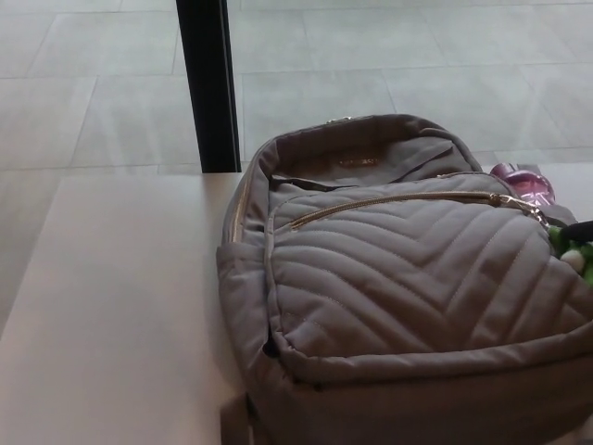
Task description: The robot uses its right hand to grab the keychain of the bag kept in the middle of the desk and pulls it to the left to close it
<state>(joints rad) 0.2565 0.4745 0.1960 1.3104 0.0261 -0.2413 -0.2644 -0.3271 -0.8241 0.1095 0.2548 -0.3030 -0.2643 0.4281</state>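
On the pale surface (120,306), a grey quilted bag (408,297) fills the centre and right. Its gold zipper (389,202) runs left to right, ending near the green keychain (576,252) at the right edge. Just above the keychain, a dark sliver of the right hand (580,229) enters; whether it is open or closed cannot be told. The left hand is unseen.

The grey bag (408,278) runs off the lower and right edges of the frame, the green keychain (574,248) is clipped at the right edge, only a dark sliver of the right hand (580,228) shows there, and a pink object (528,185) lies half hidden behind the bag.
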